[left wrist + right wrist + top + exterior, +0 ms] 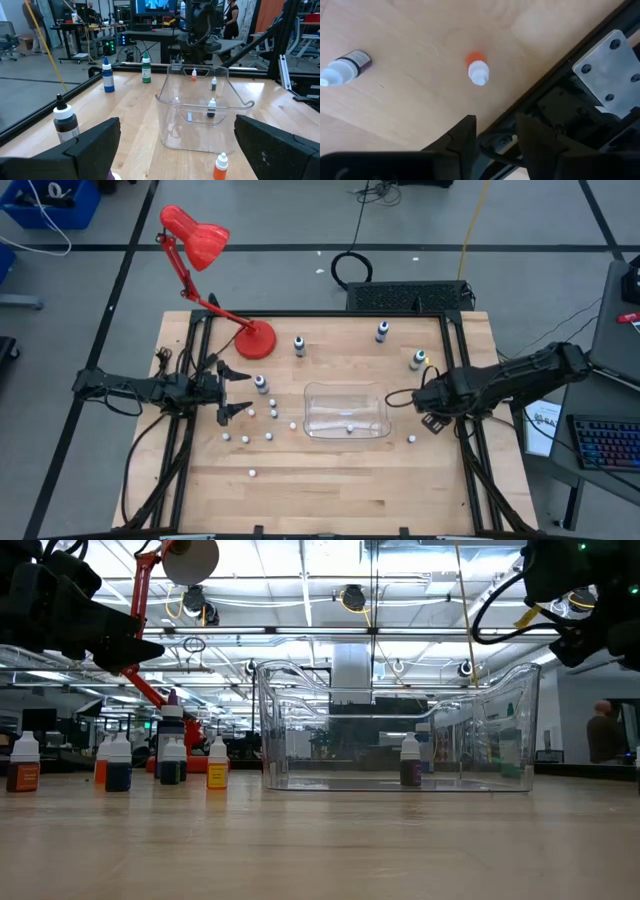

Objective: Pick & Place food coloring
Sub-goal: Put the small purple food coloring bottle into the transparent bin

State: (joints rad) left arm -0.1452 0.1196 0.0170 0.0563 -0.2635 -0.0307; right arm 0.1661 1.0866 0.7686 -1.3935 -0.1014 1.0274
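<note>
i hold the right gripper [432, 423] over the bench's right edge with nothing between its narrowly parted fingers, while the left gripper [232, 391] waits wide open at the left. one food coloring bottle [349, 428] stands in the clear bin [347, 411]; i count about nine small ones loose on the bench, plus four larger bottles. the orange-bodied bottle [478, 71] stands close to the frame rail [463, 385], so descending there risks tipping it or clipping the rail.

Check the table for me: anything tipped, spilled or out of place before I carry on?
Nothing stands out. The clear container sits upright with one small bottle inside. In the low view, the loose food coloring bottles beside it stand upright, and no spill shows on the table.
</note>
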